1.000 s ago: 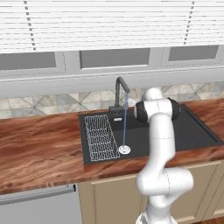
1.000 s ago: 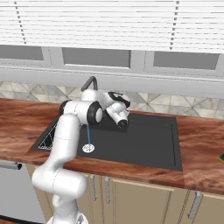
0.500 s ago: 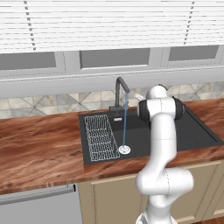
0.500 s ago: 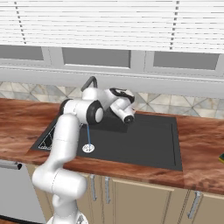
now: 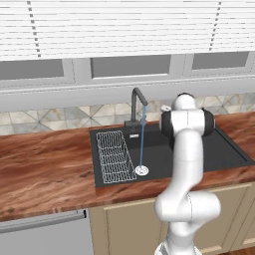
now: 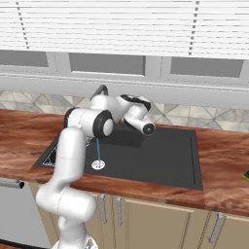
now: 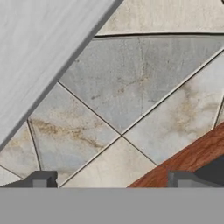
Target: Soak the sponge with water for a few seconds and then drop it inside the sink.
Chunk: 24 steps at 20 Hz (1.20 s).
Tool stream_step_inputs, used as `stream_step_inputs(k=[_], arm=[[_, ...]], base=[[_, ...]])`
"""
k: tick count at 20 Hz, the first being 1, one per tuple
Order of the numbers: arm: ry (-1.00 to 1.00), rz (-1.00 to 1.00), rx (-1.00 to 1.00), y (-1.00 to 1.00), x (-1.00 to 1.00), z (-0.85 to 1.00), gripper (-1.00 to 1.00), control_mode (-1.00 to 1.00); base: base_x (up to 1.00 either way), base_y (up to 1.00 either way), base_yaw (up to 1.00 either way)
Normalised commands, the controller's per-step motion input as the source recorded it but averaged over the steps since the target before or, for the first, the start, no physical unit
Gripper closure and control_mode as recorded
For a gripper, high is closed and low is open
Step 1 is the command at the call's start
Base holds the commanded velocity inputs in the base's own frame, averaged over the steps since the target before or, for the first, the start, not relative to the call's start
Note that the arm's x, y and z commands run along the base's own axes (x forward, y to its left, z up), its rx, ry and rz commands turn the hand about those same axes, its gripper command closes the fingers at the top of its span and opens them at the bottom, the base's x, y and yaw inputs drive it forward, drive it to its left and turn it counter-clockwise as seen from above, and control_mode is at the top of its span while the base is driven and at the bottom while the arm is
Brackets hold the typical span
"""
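Note:
The black sink [image 5: 219, 149] is set in the wooden counter, and a thin blue stream of water [image 5: 142, 144] runs from the dark faucet [image 5: 135, 102] down to the round drain [image 5: 142, 170]. My gripper [image 7: 111, 179] is open with nothing between its fingertips [image 7: 41, 179]. It hangs above the back of the sink [image 6: 165, 155] and faces the tiled backsplash [image 7: 131, 96]. A small yellow-green bit that looks like the sponge [image 6: 246, 176] lies on the counter at the far right, cut by the frame's edge and well away from my hand [image 6: 141, 103].
A white wire rack [image 5: 113, 154] lies in the sink's left part. The wooden counter [image 5: 45, 159] runs to both sides. A window sill and blinds stand above the backsplash. Cabinet doors and a dishwasher front [image 5: 45, 234] sit below the counter.
The hand has lifted and swung right, away from the stream, turning to face the back wall. The fingers stay wide apart and the water keeps running.

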Motion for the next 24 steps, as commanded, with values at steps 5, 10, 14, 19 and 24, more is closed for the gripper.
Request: stream_step_inputs(k=[5, 10, 14, 19, 24], arm=[[0.17, 0.00, 0.00, -0.25, -0.17, 0.26, -1.00, -1.00], [0.08, 0.00, -0.02, -0.15, -0.34, 0.16, -1.00, -1.00], [0.00, 0.00, -0.07, -0.13, -0.46, 0.09, -1.00, -1.00], [0.00, 0.03, -0.11, -0.12, -0.58, 0.06, -1.00, -1.00], [0.00, 0.14, -0.12, -0.11, -0.75, 0.14, -1.00, -1.00]], base=[[0.00, 0.00, 0.00], [0.00, 0.00, 0.00], [0.00, 0.00, 0.00], [0.00, 0.00, 0.00], [0.00, 0.00, 0.00]])
